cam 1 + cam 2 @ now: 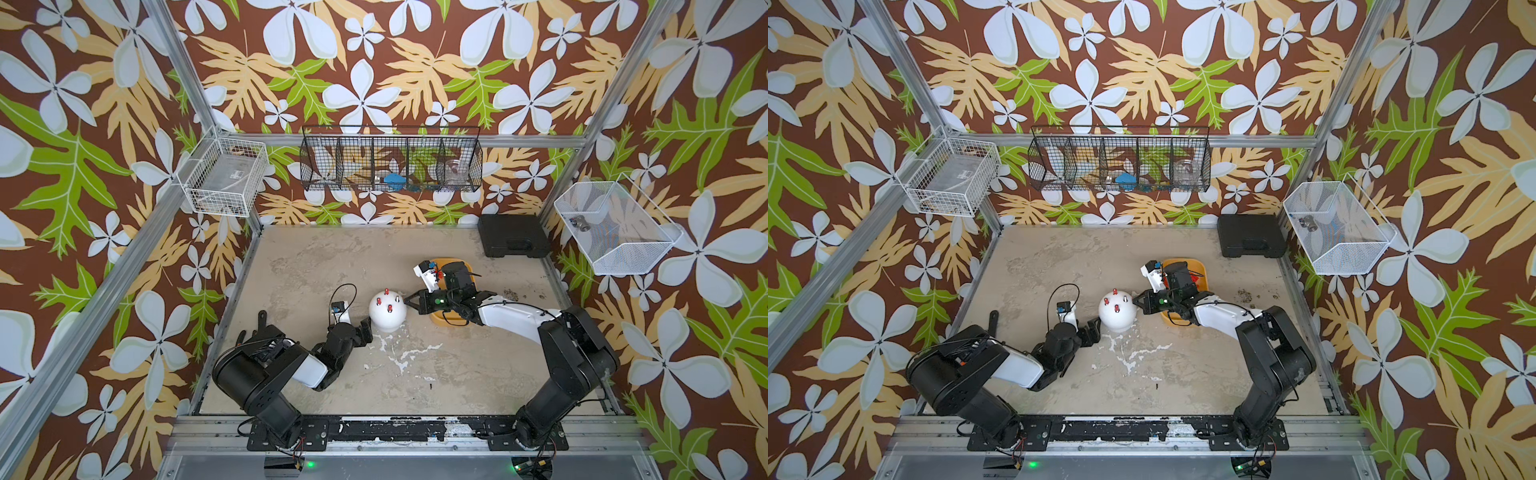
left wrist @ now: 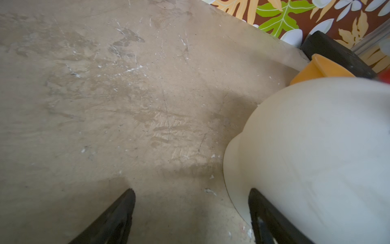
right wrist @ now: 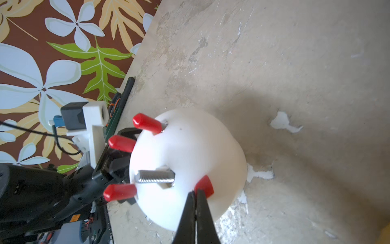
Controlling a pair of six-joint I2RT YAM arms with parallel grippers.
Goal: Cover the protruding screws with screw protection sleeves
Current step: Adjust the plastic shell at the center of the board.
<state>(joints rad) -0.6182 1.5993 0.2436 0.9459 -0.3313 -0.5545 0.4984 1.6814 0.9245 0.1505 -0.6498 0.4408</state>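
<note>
One bare screw still juts from the dome, which sits on the bench between the two arms; three red sleeves already cap its other studs. The right tool is pinched shut on a red sleeve held at its tips, not yet on any stud. The left tool gapes wide and empty at the dome's base, one finger touching its flared rim. To finish well, I judge the right tool should bring the sleeve it holds to the bare screw, line its bore up with the screw's axis, then push straight on while the left tool braces the dome against sliding.
</note>
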